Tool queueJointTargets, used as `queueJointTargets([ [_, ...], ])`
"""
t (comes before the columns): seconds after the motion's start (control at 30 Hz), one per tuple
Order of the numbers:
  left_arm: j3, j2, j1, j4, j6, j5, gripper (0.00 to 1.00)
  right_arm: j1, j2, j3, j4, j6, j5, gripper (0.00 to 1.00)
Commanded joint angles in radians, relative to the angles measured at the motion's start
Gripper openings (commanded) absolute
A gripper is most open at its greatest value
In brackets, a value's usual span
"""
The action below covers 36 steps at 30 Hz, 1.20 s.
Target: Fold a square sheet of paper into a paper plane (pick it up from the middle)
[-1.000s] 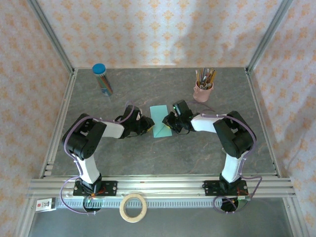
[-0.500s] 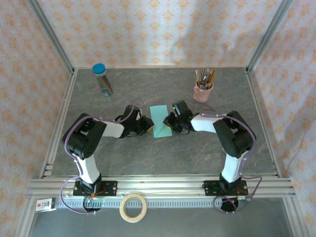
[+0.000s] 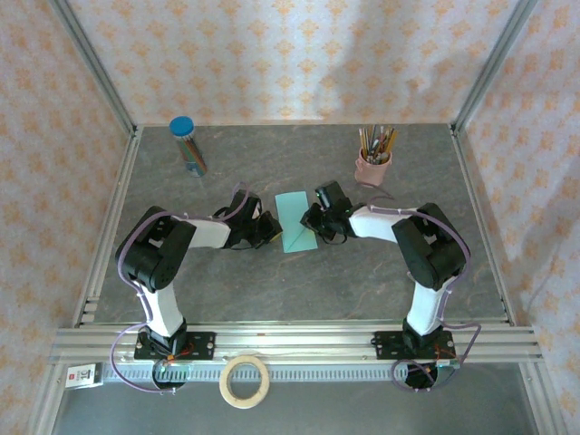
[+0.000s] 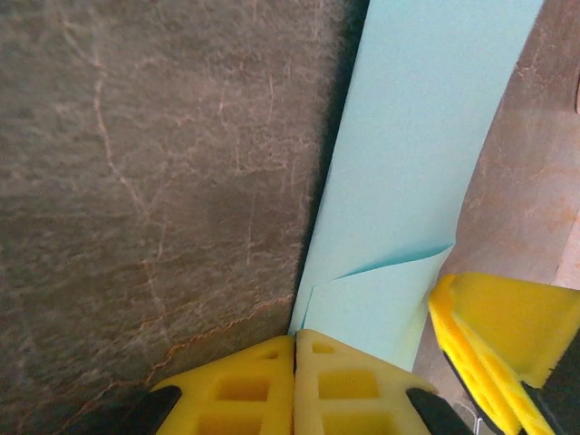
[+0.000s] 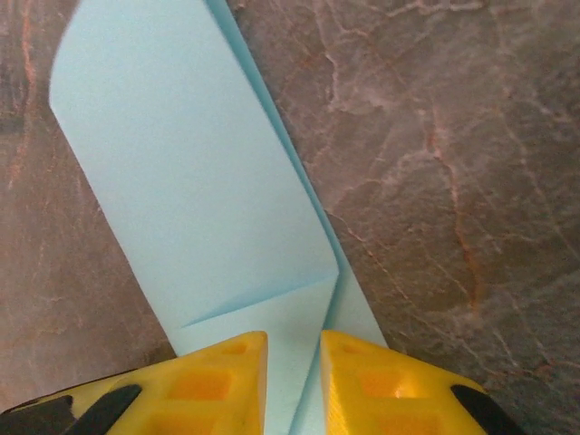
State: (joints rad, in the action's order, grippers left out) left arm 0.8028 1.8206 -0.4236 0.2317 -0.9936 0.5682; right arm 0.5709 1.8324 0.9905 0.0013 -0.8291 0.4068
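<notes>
The square sheet of paper lies folded into a light turquoise strip mid-table, between both grippers. My left gripper is at its left edge. In the left wrist view the yellow jaws are pressed together with the paper's slightly raised edge running into their seam, beside a small folded corner. My right gripper is at the strip's right side. Its jaws stand a narrow gap apart over the paper, and a layer edge shows through that gap. One right finger shows beside the paper.
A pink cup of pencils stands at the back right and a blue-capped tube at the back left. A roll of tape lies in front of the base rail. Aluminium frame posts border the grey tabletop.
My left jaws have closed together at the paper's left edge. The right gripper has edged slightly toward the paper, its gap about the same.
</notes>
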Motion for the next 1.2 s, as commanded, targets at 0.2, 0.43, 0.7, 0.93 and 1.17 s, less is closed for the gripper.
queueJointTargets([
  [0.2,-0.033,0.073,0.005,-0.170,0.039,-0.106,0.07,0.004,0.039,0.053,-0.048,0.012,-0.043,0.24],
  [0.43,-0.039,0.078,0.005,-0.168,0.039,-0.108,0.06,0.004,0.015,0.043,-0.074,0.008,-0.105,0.25],
  [0.7,-0.043,0.080,0.006,-0.160,0.039,-0.099,0.06,0.004,0.057,0.064,-0.037,0.025,-0.005,0.25],
  [0.93,-0.047,0.079,0.006,-0.155,0.036,-0.099,0.06,0.005,0.033,0.037,0.033,0.021,0.063,0.25],
  [1.17,-0.045,0.076,0.006,-0.157,0.035,-0.099,0.06,0.005,-0.015,-0.004,0.100,0.040,0.103,0.25],
])
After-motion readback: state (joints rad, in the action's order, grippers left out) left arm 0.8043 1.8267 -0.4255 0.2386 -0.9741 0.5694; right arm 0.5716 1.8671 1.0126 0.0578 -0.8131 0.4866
